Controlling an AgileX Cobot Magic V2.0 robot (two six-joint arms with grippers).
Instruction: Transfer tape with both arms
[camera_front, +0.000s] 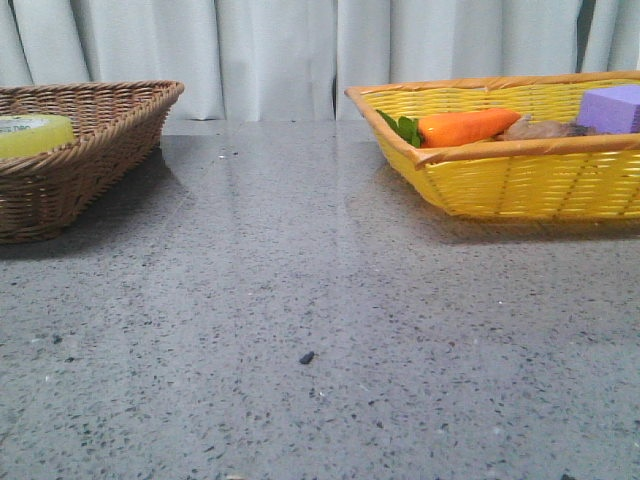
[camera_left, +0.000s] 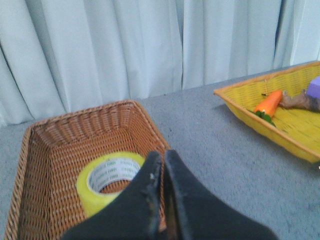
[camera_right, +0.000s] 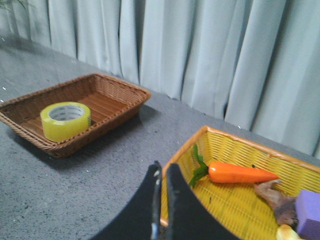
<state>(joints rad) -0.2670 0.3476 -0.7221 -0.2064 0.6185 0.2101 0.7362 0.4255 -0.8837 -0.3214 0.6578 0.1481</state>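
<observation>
Tape (camera_left: 107, 181) lies in brown basket (camera_left: 60, 150), just beyond the closed left jaws

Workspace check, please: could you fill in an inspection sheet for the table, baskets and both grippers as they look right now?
Surface: grey speckled table, one small dark speck.
Job's things: the tape lies flat in the brown wicker basket, on the robot's left.
Clutter: yellow basket holds a carrot toy, a purple block and a brownish piece.
Grippers: left gripper above the brown basket, fingers shut, empty; right gripper near the yellow basket, fingers shut, empty.
Cables: nothing seen.
Surroundings: pale curtain behind the table.
</observation>
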